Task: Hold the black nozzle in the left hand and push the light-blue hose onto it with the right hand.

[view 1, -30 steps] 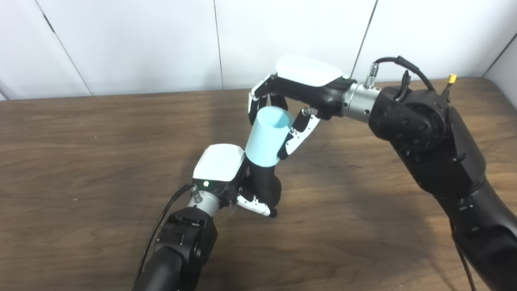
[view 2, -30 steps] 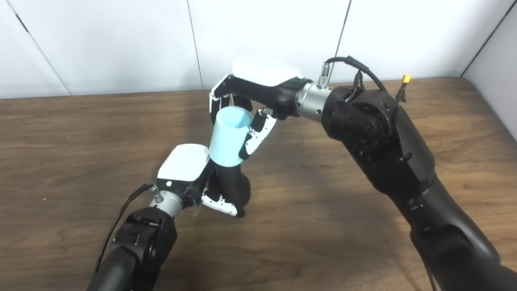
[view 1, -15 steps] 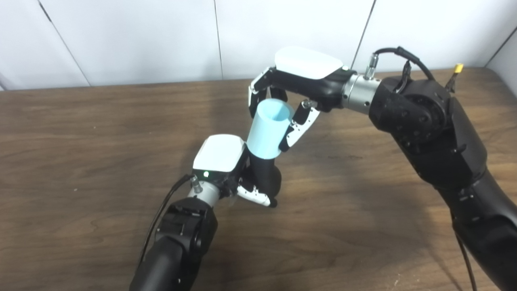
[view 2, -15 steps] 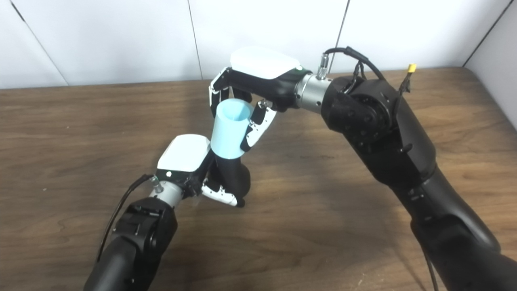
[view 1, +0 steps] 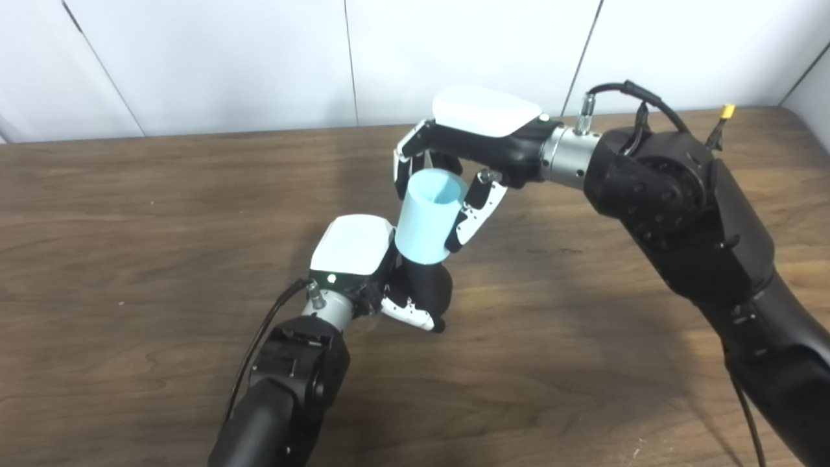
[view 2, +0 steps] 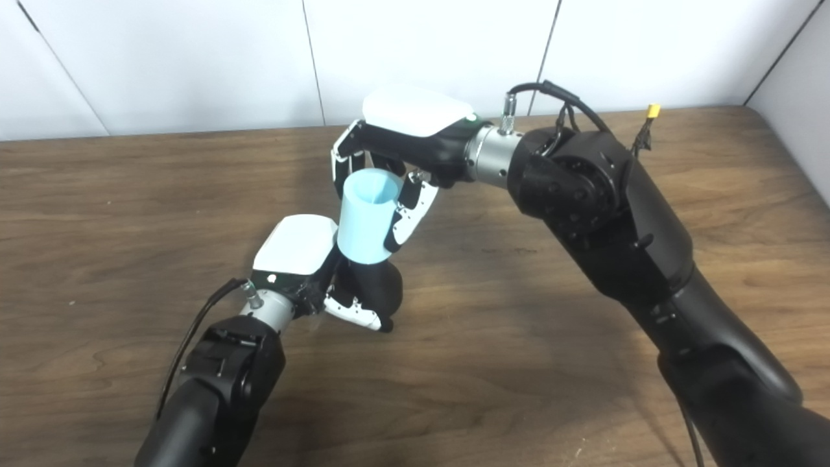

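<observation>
Left hand (view 1: pixel 382 285), frame centre: clamped on black nozzle (view 1: pixel 425 285). Right hand (view 1: pixel 454 175), above: fingers wrapped round light-blue hose (view 1: pixel 425 220), seated over the nozzle top. Advice: press along the nozzle's axis, left grip firm.

A dark brown wooden table (view 1: pixel 130 214) with visible grain fills the view from 9 to 3 o'clock and down to 6. Behind it, at 12 o'clock, stands a white panelled wall (view 1: pixel 214 58) with thin dark seams. Soft shadows lie across the tabletop.
</observation>
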